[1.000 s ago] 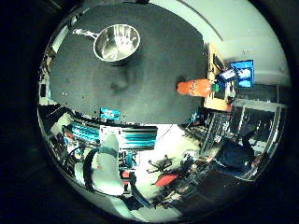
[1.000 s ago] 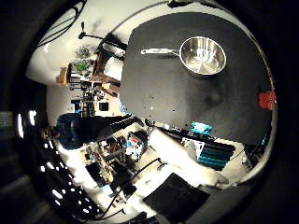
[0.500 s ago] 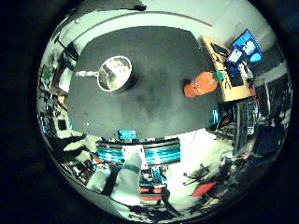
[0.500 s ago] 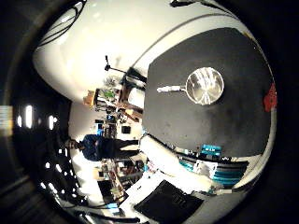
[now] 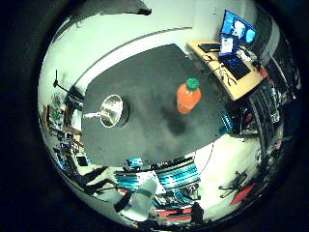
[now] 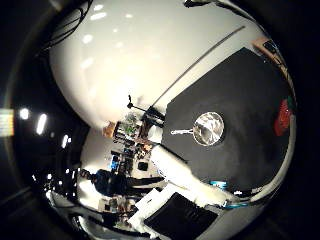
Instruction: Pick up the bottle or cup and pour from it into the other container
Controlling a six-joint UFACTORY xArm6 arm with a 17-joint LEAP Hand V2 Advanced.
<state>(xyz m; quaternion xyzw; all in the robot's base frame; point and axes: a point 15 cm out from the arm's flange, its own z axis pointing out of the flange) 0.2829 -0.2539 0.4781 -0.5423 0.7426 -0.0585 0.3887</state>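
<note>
Bottle point(image 5: 188, 96) whole beside pan point(image 5: 111, 110) on table point(image 5: 145, 77) in little-finger view, clipped in thumb view, hand state unclear

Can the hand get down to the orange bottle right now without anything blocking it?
Probably yes. The orange bottle stands upright and alone on the black table; the metal pot sits well apart, so nothing crowds it.

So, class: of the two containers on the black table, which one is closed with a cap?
The orange bottle, with its green cap on. The metal pot is open-topped.
</note>
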